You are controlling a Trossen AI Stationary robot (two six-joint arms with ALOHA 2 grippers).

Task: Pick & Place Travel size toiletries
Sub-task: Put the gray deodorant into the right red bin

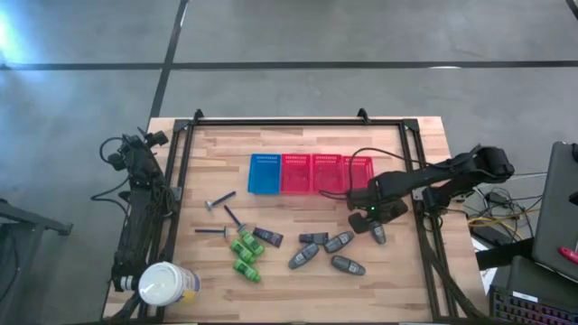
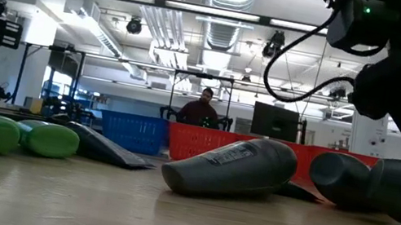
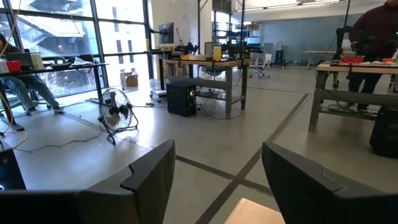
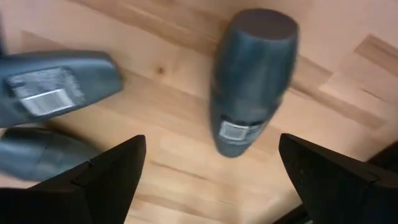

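Observation:
The toiletries lie loose on the wooden table. There are several grey oval containers (image 1: 340, 241), green bottles (image 1: 244, 254), dark tubes (image 1: 268, 237) and thin razors (image 1: 219, 200). My right gripper (image 1: 367, 219) hovers open just above one grey oval container (image 1: 377, 234). In the right wrist view that container (image 4: 249, 81) lies on its side ahead of the open fingers (image 4: 211, 146), untouched. Two more grey containers (image 4: 56, 84) lie beside it. My left gripper (image 3: 217, 168) is open and parked at the table's left edge (image 1: 135, 149), facing the room.
A blue mesh basket (image 1: 265, 173) and three red ones (image 1: 327, 173) stand in a row toward the far edge. A large white jar (image 1: 167, 284) sits at the near left corner. A black frame (image 1: 298, 122) borders the table. A person stands beyond the table (image 2: 203, 109).

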